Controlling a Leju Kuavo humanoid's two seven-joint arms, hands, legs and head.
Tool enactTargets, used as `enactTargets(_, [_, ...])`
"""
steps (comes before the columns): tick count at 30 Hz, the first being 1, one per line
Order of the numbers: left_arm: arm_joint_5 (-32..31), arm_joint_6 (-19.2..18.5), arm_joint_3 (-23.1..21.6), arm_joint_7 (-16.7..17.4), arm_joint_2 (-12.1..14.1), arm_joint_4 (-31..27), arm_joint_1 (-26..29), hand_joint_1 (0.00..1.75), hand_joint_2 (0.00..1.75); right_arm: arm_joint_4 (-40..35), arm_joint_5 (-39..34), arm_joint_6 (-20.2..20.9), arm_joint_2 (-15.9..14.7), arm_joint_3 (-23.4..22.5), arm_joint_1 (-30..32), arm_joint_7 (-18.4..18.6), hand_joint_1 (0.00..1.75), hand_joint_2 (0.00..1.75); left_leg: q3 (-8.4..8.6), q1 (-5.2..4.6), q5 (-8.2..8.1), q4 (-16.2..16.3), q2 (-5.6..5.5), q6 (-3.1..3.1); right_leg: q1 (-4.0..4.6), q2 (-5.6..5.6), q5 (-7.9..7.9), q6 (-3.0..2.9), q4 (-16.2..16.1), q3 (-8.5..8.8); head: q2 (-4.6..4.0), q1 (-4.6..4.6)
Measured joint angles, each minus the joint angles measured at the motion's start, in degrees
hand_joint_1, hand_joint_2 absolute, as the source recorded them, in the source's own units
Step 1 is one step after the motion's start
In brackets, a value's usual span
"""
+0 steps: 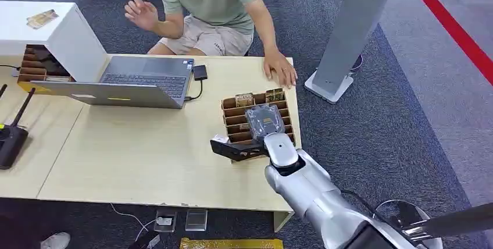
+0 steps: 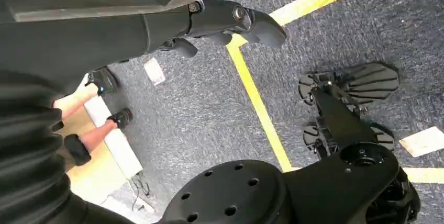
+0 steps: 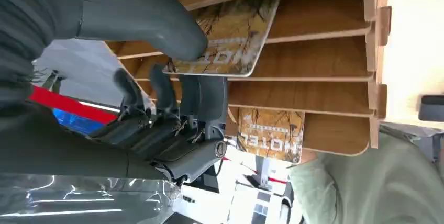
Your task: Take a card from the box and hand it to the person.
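Card (image 3: 230, 35) between thumb and fingers (image 3: 201, 96)

A pale wooden surface (image 1: 145, 150) stood on dark grey-blue carpet (image 1: 383, 132). A grey open laptop (image 1: 134, 83) lay on it, joined by a black cable to a small black adapter (image 1: 200, 73). A white box-shaped cabinet (image 1: 64, 34) sat at the far left corner, and a black router with antennas (image 1: 11, 135) rested at the left edge. To the right, a tall grey stand on a white base (image 1: 349, 34) rose from the carpet, near a red stripe (image 1: 453, 28) crossing the floor. Yellow tape lines (image 2: 256, 98) marked the carpet elsewhere. Lighting was even and bright.
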Motion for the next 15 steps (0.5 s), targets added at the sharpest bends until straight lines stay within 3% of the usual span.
enactTargets(9, [-0.02,0.04,0.00,-0.07,0.00,0.00,0.00,0.00,1.75,0.02,0.59,-0.96,0.07,0.02,0.01,0.00,1.75,1.75,0.00,0.00,0.01,0.00,0.00,0.00,0.00,0.00,0.01,0.00,0.00,0.01,0.00,0.00])
enactTargets(15, [-0.02,0.04,0.00,-0.28,0.00,0.00,0.00,0.00,1.75,-0.02,-0.16,-4.11,0.02,-0.04,0.00,-0.74,1.75,1.75,0.00,0.00,0.01,0.00,0.00,0.00,0.00,0.00,0.01,0.00,0.00,0.00,0.00,0.00])
